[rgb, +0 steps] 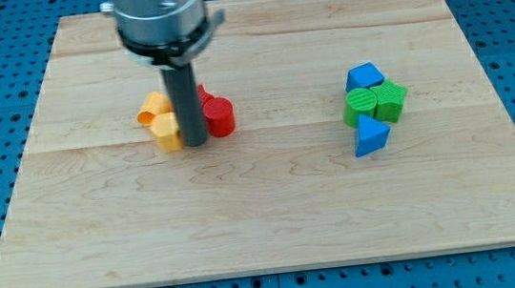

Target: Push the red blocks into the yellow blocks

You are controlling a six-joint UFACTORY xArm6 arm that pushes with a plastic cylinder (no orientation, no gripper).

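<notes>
My tip (196, 143) stands on the board between the yellow blocks and the red blocks. A yellow block (150, 110) and a second yellow block (168, 131) lie just to the view's left of the rod, touching it. A red cylinder (220, 116) lies just to the rod's right. Another red block (202, 95) peeks out behind the rod, mostly hidden. Red and yellow blocks form one tight cluster around the rod.
At the view's right sits a cluster: a blue block (364, 77), a green cylinder (362, 106), a green block (390, 101) and a blue triangular block (370, 137). The wooden board (265, 220) lies on a blue pegboard surface.
</notes>
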